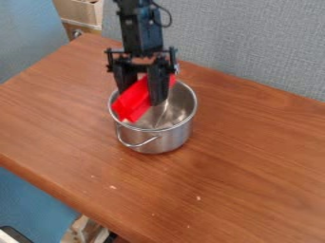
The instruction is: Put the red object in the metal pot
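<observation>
The metal pot (174, 132) stands in the middle of the wooden table, shiny, with a thin wire handle hanging at its front. My gripper (143, 90) reaches down into the pot's left half, its dark fingers shut on the red object (132, 101). The red object hangs tilted, its lower end inside the pot's rim near the left wall. Whether it touches the pot's bottom I cannot tell.
The brown wooden table (241, 180) runs out to the right and front of the pot. Its front edge drops off at the lower left. A blue-grey wall (254, 38) stands behind the table.
</observation>
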Action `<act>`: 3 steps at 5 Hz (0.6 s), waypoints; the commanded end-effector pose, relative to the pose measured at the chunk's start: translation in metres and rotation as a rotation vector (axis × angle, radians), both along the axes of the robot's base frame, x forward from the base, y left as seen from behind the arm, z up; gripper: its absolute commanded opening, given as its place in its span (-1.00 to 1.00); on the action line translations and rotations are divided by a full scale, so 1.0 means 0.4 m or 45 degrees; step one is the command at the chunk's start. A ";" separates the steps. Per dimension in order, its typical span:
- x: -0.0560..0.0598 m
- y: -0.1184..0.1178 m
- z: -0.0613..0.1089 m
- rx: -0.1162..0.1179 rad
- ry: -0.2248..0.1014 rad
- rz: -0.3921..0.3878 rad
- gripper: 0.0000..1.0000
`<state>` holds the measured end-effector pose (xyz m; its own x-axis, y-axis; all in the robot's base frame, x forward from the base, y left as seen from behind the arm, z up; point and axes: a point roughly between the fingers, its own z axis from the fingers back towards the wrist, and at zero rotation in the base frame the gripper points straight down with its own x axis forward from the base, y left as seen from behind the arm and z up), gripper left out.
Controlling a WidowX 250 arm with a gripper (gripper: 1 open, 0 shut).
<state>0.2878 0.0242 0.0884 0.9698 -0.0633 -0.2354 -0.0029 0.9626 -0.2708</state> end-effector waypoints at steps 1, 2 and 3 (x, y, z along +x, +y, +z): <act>0.031 0.006 0.015 0.047 -0.062 0.003 -1.00; 0.043 0.014 0.002 0.061 -0.049 0.010 -1.00; 0.053 0.020 -0.008 0.072 -0.040 0.012 -1.00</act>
